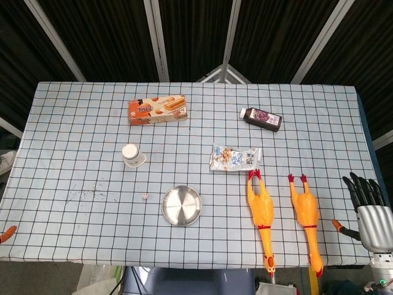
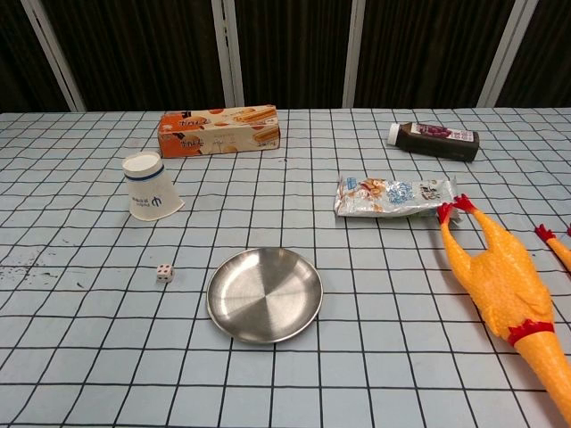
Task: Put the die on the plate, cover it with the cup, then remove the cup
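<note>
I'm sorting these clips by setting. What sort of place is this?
Probably a robot test bench, not a home: a table under a checked cloth, dark panels behind, and staged props such as a die, a steel plate and rubber chickens.
</note>
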You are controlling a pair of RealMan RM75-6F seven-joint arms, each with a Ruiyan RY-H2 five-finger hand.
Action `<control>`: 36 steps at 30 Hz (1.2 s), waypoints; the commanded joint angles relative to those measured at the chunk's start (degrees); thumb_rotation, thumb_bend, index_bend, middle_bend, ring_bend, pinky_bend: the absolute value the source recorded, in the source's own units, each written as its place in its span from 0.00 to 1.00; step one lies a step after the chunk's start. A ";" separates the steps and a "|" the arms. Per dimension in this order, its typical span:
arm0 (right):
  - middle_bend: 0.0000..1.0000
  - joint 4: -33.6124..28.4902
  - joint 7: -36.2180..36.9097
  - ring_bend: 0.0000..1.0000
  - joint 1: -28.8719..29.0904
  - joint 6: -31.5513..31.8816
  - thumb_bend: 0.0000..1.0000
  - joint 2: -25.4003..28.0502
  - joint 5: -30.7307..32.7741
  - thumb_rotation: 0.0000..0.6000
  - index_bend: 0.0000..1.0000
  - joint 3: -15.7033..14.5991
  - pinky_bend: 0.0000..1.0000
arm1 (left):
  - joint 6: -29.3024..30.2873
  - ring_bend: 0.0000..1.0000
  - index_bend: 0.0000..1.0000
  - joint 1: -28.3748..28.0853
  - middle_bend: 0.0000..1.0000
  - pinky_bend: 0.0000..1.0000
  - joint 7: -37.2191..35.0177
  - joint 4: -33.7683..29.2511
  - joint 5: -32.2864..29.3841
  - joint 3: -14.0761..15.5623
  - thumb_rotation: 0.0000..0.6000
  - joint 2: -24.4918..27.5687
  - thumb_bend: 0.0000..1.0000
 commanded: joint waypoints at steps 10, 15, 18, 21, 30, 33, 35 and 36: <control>0.02 -0.34 -0.09 0.07 -0.33 0.16 0.09 0.31 0.01 1.00 0.02 -0.31 0.00 | 0.25 0.00 0.10 0.31 0.00 0.00 0.10 -0.53 0.87 0.52 1.00 0.24 0.17; 0.02 -0.57 -0.19 0.07 -0.44 0.38 0.09 0.51 0.12 1.00 0.03 -0.22 0.00 | -0.30 0.00 0.10 0.07 0.00 0.00 -0.40 -0.34 0.09 0.17 1.00 0.29 0.17; 0.02 -0.52 -0.33 0.07 -0.45 0.01 0.09 0.43 0.82 1.00 0.03 -0.09 0.00 | -1.09 0.00 0.10 -0.18 0.00 0.00 -0.21 -0.12 -0.87 -0.07 1.00 0.15 0.17; 0.02 -0.41 -0.19 0.07 -0.43 -0.16 0.09 0.44 0.95 1.00 0.03 -0.10 0.00 | -1.55 0.00 0.11 -0.35 0.00 0.00 0.23 -0.15 -0.86 0.06 1.00 -0.04 0.17; 0.02 -1.20 -0.24 0.07 -0.80 0.47 0.09 0.71 0.12 1.00 0.02 -0.57 0.00 | -2.15 0.00 0.17 -1.10 0.00 0.00 0.76 -0.10 1.33 0.65 1.00 -0.45 0.17; 0.02 -0.93 -0.20 0.07 -0.47 -0.30 0.09 0.53 0.61 1.00 0.02 -0.41 0.00 | -2.82 0.00 0.19 -2.68 0.01 0.00 0.50 -0.51 3.41 0.18 1.00 -1.49 0.17; 0.02 -0.88 -0.19 0.07 -0.35 -0.50 0.09 0.45 0.63 1.00 0.03 -0.40 0.00 | -4.80 0.00 0.20 -4.10 0.02 0.00 1.14 -1.64 4.24 0.23 1.00 -1.68 0.17; 0.02 -0.88 -0.17 0.07 -0.29 -0.59 0.09 0.42 0.58 1.00 0.02 -0.43 0.00 | -6.74 0.00 0.20 -5.39 0.02 0.00 2.11 -2.92 4.65 0.19 1.00 -1.65 0.17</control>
